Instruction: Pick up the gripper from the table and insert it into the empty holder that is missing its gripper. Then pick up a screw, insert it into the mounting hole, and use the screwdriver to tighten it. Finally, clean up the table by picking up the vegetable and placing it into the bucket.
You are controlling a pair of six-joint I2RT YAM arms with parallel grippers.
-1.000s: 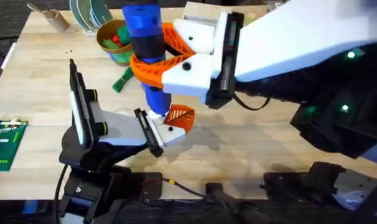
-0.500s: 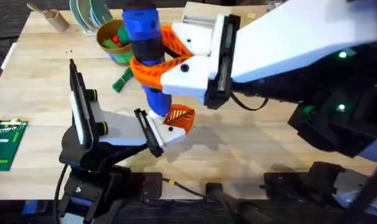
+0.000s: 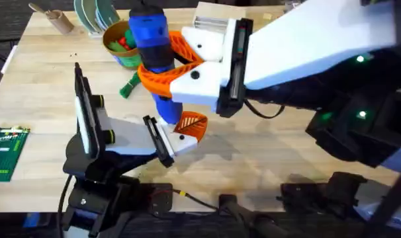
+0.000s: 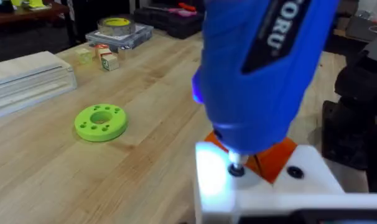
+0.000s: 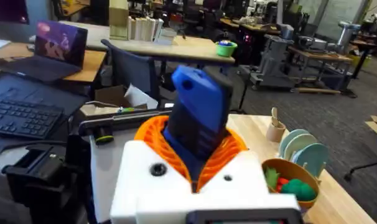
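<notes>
Pinching the screwdriver (image 3: 154,59), right pincer (image 3: 171,63); bit tip hidden at the holder (image 3: 176,142); left pincer's state unclear.

1. The screwdriver (image 3: 154,59) stands upright on the holder (image 3: 177,140), near the table's (image 3: 253,155) middle.
2. The vegetable (image 3: 130,85) lies on the table left of the screwdriver.
3. The bucket (image 3: 121,43) sits behind the vegetable.

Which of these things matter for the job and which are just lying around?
Job: blue powered screwdriver, orange ribbed plastic gripper, white plastic holder, dark green toy vegetable, green tin bucket with yellow rim.
Lying about: lime-green round disc, brown tube cup, green studded baseplate.
</notes>
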